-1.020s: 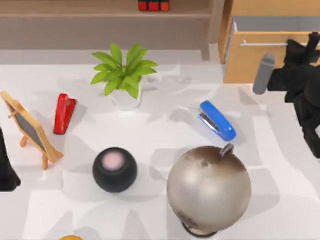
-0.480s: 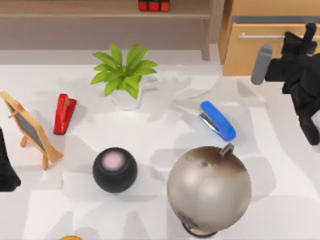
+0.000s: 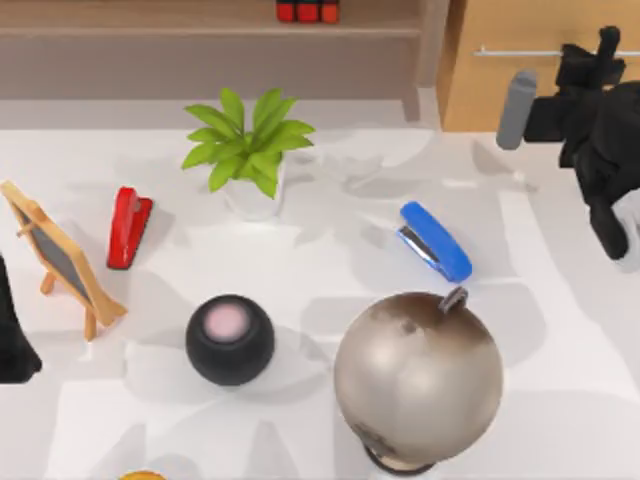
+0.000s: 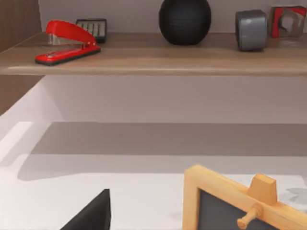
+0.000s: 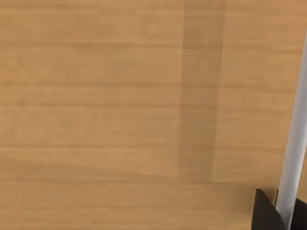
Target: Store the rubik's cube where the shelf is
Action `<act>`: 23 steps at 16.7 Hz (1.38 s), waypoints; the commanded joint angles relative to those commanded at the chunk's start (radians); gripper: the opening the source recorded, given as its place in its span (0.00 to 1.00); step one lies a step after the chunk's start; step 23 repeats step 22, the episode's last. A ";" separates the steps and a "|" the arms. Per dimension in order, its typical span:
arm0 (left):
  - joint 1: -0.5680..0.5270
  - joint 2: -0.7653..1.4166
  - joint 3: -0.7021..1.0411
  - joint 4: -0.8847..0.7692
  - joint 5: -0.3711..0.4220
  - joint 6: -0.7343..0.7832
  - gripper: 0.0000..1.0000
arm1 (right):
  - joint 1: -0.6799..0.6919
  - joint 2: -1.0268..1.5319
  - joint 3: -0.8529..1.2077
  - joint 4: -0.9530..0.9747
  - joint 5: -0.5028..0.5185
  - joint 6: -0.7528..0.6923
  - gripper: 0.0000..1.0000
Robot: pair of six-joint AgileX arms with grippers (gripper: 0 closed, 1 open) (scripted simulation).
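— Red squares with black edges on the shelf [image 3: 200,30], at the far edge of the top view. Is that the cube?

— Yes, I believe it is the cube [image 3: 307,10]. It sits on the shelf board, and the frame cuts part of it. So I judge the storing itself is done. The step in hand is at the cabinet [image 3: 480,90], to the right of the shelf.

— What is your right arm doing there?

— My right gripper [image 3: 598,52] is at the metal handle [image 3: 520,51]. The drawer front looks flush with the cabinet, so I take it as closed. If the gripper is apart or clamped on the handle, I cannot tell.

— And the next move?

— I think it must let go of the handle, if it holds it, and go back straight, so that it does not pull the drawer out.

— Do the wrist cameras add something?

— The right one shows the cabinet wood very near, and the handle as a pale bar at one side. That closeness I cannot judge from above. The left one looks over the little chalkboard [image 4: 240,208] to a brown board [image 4: 144,60] with a red stapler [image 4: 67,43] on it. From above I get the whole table [image 3: 330,250]. My left arm [image 3: 12,345] is parked at its left edge, and about its pincer I cannot tell either.
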 joint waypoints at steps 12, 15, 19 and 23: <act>0.000 0.000 0.000 0.000 0.000 0.000 1.00 | 0.000 0.000 0.000 0.000 0.000 0.000 0.68; 0.000 0.000 0.000 0.000 0.000 0.000 1.00 | 0.000 0.000 0.000 0.000 0.000 0.000 0.90; 0.000 0.000 0.000 0.000 0.000 0.000 1.00 | 0.000 0.000 0.000 0.000 0.000 0.000 1.00; 0.000 0.000 0.000 0.000 0.000 0.000 1.00 | 0.000 0.000 0.000 0.000 0.000 0.000 1.00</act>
